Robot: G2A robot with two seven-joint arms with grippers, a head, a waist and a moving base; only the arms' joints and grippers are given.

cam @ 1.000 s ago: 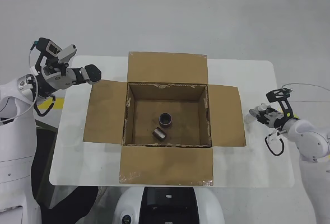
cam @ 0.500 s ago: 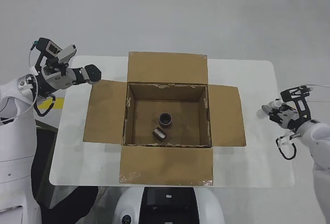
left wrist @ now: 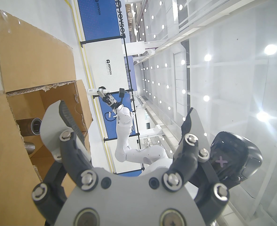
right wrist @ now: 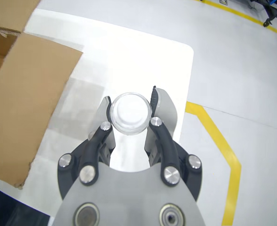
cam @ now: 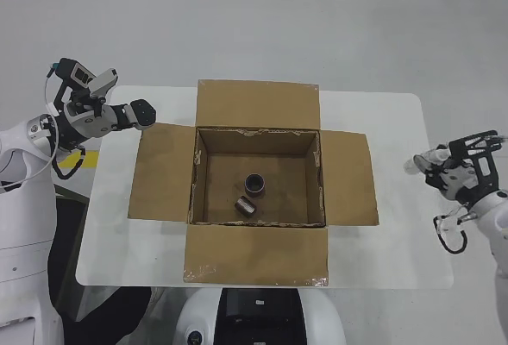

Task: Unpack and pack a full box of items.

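on the one white table (cam: pixel 391 129), one cardboard box (cam: pixel 258 103) stands at the middle with its four flaps folded outward and flat. it is open at the top.

arms: two.

the left gripper (cam: pixel 148 113) is beside the outer far corner of the box's left flap, apart from the cardboard. in the left wrist view the left gripper (left wrist: pixel 124 111) has its jaws spread wide with nothing between them, and the box (left wrist: pixel 35 55) lies off to one side of it.

the right gripper (cam: pixel 429 164) is out past the box's right flap, well apart from it. in the right wrist view the right gripper (right wrist: pixel 131 97) has its jaws closed against the two sides of one clear container (right wrist: pixel 131 114), seen end-on. the box's flap (right wrist: pixel 23 95) lies at the edge of that view.

items inside the box: two, both on its floor near the middle.

- one dark cylinder (cam: pixel 254 183), upright, open end up.
- one metal cylinder (cam: pixel 247 206), lying on its side just nearer the box's front wall, close beside the dark one.

items outside the box: one, the clear container (cam: pixel 420 161), in the right gripper.
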